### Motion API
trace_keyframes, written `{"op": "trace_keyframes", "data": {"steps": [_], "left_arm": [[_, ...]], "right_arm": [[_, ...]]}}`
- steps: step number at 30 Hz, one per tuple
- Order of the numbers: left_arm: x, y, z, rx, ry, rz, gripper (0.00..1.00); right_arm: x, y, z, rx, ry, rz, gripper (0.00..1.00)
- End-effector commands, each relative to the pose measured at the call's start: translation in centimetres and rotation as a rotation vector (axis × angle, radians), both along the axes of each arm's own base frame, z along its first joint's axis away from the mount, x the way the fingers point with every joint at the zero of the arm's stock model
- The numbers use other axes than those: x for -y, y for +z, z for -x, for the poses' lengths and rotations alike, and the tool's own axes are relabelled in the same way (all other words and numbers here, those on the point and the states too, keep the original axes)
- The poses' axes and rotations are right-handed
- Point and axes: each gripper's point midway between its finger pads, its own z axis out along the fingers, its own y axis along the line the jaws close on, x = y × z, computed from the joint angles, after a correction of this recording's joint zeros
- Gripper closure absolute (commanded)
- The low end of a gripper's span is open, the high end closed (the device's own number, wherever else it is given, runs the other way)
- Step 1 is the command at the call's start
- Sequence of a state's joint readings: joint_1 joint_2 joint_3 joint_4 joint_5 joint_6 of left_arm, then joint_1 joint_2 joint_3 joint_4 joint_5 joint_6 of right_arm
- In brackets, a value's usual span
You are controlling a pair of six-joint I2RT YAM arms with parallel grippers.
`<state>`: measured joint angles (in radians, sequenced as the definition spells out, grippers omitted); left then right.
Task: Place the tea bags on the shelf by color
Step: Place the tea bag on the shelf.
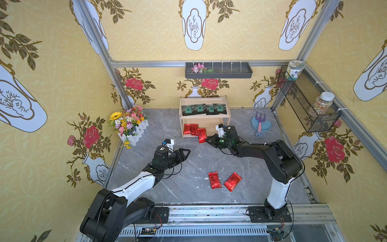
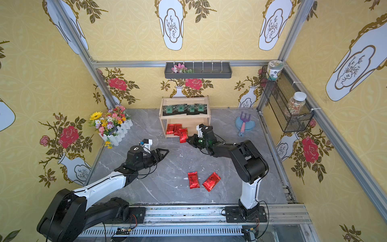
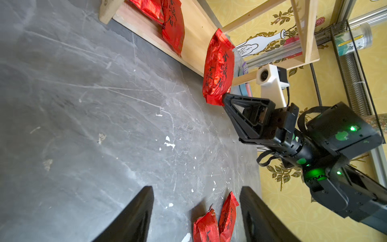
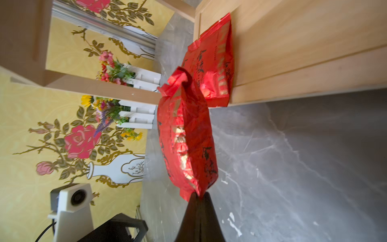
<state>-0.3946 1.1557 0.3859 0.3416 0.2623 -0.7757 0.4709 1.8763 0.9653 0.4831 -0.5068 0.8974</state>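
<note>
One red packet (image 1: pixel 202 135), lengthwise toward shelf (image 1: pixel 203 98)

Bright, even light fills both top views, leaving only soft, short shadows on the grey tabletop (image 1: pixel 188 163). The straight frame rails (image 1: pixel 146 62) bow toward the picture edges. In the right wrist view the red tea bag (image 4: pixel 184 136) looks smeared and soft, with pale glare on its foil. The right claw (image 4: pixel 199 196) is a dark, unfocused shape.
</note>
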Motion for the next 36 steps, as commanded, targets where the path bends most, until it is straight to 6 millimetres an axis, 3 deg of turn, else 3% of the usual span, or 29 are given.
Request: {"op": "trace_keyframes", "data": {"steps": [1, 12, 36], "left_arm": [[0.1, -0.1, 0.1, 0.003, -0.023, -0.014, 0.29], [0.1, -0.6, 0.0, -0.013, -0.035, -0.014, 0.29], [-0.2, -0.8, 0.3, -0.016, -0.033, -0.010, 0.29]], "right_arm": [[0.8, -1.0, -1.4, 0.028, -0.028, 0.092, 1.00], [1.3, -2.1, -4.4, 0.026, -0.105, 0.136, 0.98], [0.8, -3.1, -6.8, 0.021, -0.134, 0.164, 0.90]]}}
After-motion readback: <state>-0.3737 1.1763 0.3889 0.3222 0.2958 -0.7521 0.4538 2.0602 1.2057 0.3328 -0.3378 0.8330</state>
